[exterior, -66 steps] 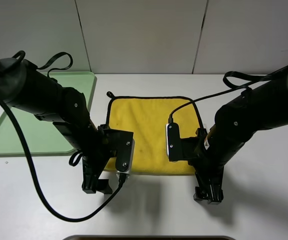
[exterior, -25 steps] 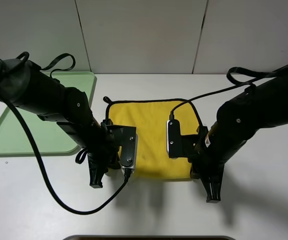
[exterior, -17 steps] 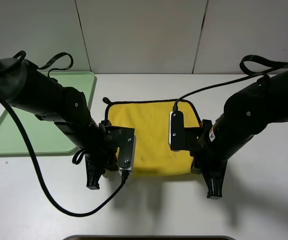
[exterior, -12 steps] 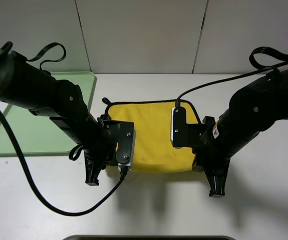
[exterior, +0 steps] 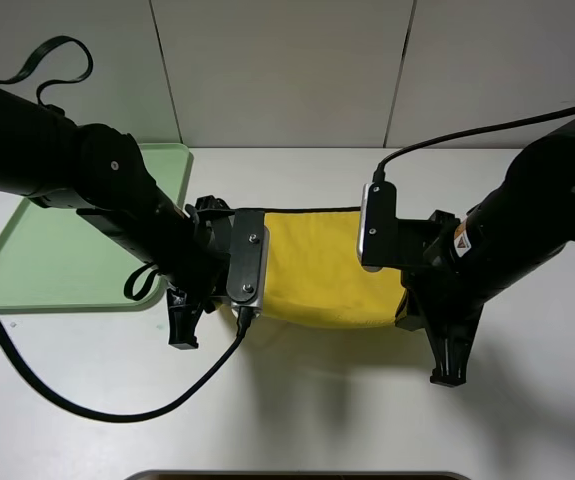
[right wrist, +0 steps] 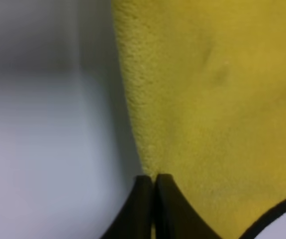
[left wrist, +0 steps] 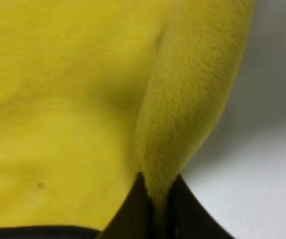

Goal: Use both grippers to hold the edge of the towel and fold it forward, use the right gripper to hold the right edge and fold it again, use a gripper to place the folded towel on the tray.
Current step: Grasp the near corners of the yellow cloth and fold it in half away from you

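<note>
I see my left tool (left wrist: 155, 199) and right tool (right wrist: 154, 186) each clamped on the yellow towel (exterior: 317, 275) — it sags between them over the desk (exterior: 317, 410), beside the tray (exterior: 27, 275).

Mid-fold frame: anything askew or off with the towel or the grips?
Nothing stands out. The towel is lifted and spans level between the arms, with only a mild sag in the middle. The left gripper and the right gripper are each shut on the yellow cloth. No loose corner shows.
</note>
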### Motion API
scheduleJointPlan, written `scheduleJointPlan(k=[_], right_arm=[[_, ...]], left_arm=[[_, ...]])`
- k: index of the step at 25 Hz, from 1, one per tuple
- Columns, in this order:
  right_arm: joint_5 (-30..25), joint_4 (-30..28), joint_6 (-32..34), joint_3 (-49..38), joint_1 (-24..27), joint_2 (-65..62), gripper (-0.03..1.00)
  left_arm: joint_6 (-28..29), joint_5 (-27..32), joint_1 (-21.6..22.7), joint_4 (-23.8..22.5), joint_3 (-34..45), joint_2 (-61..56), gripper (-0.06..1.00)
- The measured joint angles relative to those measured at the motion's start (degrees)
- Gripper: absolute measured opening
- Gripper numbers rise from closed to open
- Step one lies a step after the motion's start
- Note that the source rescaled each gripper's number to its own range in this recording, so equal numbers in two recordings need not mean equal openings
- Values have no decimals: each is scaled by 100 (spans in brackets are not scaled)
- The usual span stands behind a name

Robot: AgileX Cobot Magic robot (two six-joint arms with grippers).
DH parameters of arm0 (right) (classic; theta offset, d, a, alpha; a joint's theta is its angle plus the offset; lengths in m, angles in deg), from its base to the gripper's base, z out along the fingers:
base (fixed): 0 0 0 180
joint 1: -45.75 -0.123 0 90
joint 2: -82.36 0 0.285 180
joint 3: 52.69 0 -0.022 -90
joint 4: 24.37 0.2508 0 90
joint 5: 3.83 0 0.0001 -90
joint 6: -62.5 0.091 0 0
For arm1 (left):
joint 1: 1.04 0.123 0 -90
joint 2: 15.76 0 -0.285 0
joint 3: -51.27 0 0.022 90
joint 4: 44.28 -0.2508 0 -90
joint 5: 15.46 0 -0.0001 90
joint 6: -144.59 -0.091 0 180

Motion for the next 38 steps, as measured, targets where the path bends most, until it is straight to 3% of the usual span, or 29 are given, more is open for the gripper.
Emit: scheduleJointPlan(k=[10, 26, 38], right_arm=[[-360, 0, 709, 8, 0, -638, 0], [-1860, 1, 1296, 994, 0, -754, 0], [-2057, -9, 1407, 1017, -5, -754, 0]], left_arm=[[0, 53, -6, 0, 0, -424, 0], [5, 618, -6, 0, 0, -1060, 0], [261, 752, 4, -313, 2, -1234, 0]])
